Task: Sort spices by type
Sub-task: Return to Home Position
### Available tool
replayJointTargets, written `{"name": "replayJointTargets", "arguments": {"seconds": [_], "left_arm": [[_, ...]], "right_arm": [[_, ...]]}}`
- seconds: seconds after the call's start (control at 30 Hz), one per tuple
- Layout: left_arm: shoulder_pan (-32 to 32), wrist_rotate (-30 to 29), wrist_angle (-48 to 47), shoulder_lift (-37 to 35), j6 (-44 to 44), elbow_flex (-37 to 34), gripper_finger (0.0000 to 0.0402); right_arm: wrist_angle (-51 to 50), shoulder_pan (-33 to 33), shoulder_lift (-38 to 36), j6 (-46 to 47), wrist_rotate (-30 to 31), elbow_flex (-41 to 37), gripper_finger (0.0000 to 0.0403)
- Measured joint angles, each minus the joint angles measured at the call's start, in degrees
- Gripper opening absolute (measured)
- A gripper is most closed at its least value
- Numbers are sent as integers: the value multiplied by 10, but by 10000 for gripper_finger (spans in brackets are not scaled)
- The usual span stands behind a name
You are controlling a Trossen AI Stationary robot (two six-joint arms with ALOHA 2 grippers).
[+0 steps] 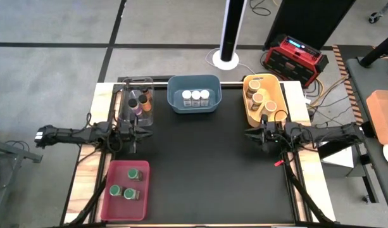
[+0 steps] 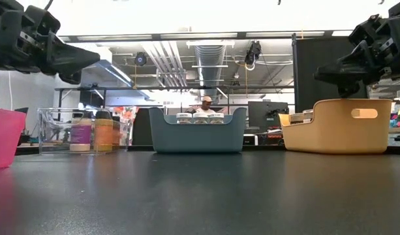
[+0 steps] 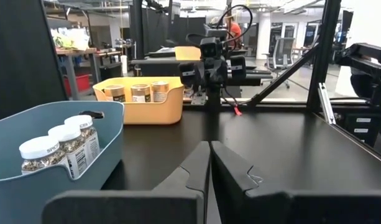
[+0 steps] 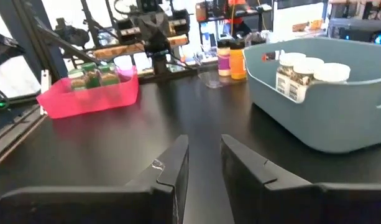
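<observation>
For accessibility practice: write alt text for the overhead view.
Four bins hold sorted spices: green-lidded jars in the pink bin, white-lidded jars in the blue bin, tan-lidded jars in the yellow bin, other jars in the clear bin. The left tool and right tool hover empty at the sides.

You are working in a robotics lab inside a large open hall, not in a home. Far behind the black table you see bare ceiling ducts, strip lights, a person near a dark screen and an office chair. On the grey floor at the far side stand a red power box with loose cables, and a dark robot arm is at the table's left edge and another at its right edge.
</observation>
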Motion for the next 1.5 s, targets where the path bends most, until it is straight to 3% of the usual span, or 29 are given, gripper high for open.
{"name": "replayJointTargets", "arguments": {"seconds": [0.3, 0.57, 0.93, 1.17, 1.5], "left_arm": [[0, 0, 0, 15, 0, 0, 0], [0, 0, 0, 28, 0, 0, 0], [0, 0, -1, 42, 0, 0, 0], [0, 0, 0, 50, 0, 0, 0], [0, 0, 0, 57, 0, 0, 0]], "right_arm": [[-12, 3, -95, -57, -104, -1, 65], [-12, 7, -95, -65, -118, -1, 60], [-12, 8, -25, -92, -118, -1, 83], [-12, 8, 5, -53, -118, -1, 91], [-12, 8, 14, -20, -118, -1, 71]]}}
